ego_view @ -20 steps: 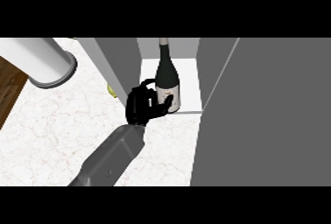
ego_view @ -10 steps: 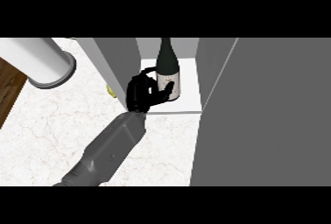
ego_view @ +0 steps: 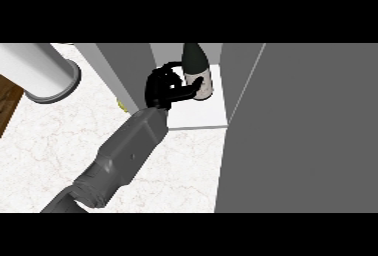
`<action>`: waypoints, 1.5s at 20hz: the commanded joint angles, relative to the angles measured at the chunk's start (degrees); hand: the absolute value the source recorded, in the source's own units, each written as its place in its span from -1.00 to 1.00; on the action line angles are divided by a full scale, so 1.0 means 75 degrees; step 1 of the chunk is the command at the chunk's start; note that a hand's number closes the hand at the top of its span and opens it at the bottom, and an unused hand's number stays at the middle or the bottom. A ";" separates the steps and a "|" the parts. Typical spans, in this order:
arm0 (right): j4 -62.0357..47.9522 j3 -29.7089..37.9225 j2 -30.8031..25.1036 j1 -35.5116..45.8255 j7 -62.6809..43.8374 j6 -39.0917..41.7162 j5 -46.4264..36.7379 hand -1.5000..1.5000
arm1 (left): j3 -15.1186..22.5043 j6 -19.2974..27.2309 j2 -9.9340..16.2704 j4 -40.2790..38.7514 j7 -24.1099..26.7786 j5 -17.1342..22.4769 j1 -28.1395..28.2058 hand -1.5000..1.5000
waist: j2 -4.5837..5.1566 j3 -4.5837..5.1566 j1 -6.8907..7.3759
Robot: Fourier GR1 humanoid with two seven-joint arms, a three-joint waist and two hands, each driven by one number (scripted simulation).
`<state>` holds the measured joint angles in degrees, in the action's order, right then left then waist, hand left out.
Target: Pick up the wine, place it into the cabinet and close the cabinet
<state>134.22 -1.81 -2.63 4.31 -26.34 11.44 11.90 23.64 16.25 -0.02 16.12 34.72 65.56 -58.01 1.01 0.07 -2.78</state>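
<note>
A grey forearm [ego_view: 122,155] comes up from the lower left edge over the white marbled table [ego_view: 52,140]. At its end the left hand [ego_view: 164,87] is curled round the wine bottle [ego_view: 198,70], thumb against the pale label and fingers wrapped round the far side. The bottle stands upright just right of the hand, inside the cabinet [ego_view: 140,65], on its white shelf floor [ego_view: 196,112]. Right of the hand and bottle, the large grey cabinet door [ego_view: 310,130] stands open, filling that side of the view. Left of the hand, well apart, a white cylinder [ego_view: 40,70] rests on the table. A strip of dark wood floor [ego_view: 7,102] shows beyond the table's left edge.
</note>
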 commanded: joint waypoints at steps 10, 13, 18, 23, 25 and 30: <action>-0.0015 -0.0638 0.0135 0.0113 -0.0032 0.0047 -0.0237 -1.00 | -0.0027 -0.0018 0.0002 -0.0373 0.0182 0.0542 -0.0386 1.00 | 0.0055 0.0003 -0.0301; -0.0297 -0.0400 0.0154 0.0366 0.0237 0.0035 -0.0196 -1.00 | 0.0430 0.0196 0.0002 0.0130 0.0296 0.0729 0.0117 1.00 | 0.0073 0.0003 -0.0472; -0.0506 -0.0341 0.0178 0.0333 0.0331 0.0089 -0.0039 -1.00 | 0.0872 0.0588 0.0003 0.0253 0.0173 0.0889 -0.0067 1.00 | 0.0075 -0.0001 -0.0476; -0.0595 -0.0388 0.0193 0.0341 0.0487 0.0141 -0.0104 -1.00 | 0.1411 0.0503 0.0003 0.0882 0.0527 0.1356 0.0603 1.00 | 0.0087 0.0001 -0.0581; -0.0780 -0.0247 0.0125 0.0698 0.0349 0.0108 -0.0011 -1.00 | 0.1486 0.0712 0.0002 0.0995 0.0572 0.1623 0.0607 1.00 | 0.0105 0.0005 -0.0604; -0.0489 -0.0511 0.0238 0.0345 0.0273 0.0049 -0.0097 -1.00 | 0.1614 0.1060 0.0003 0.1096 0.0933 0.2177 0.0451 1.00 | 0.0081 0.0003 -0.0667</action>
<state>129.66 -5.47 -0.95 7.48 -23.74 12.08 10.95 34.42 22.12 0.00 23.64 40.02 79.24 -54.52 1.71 0.11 -7.56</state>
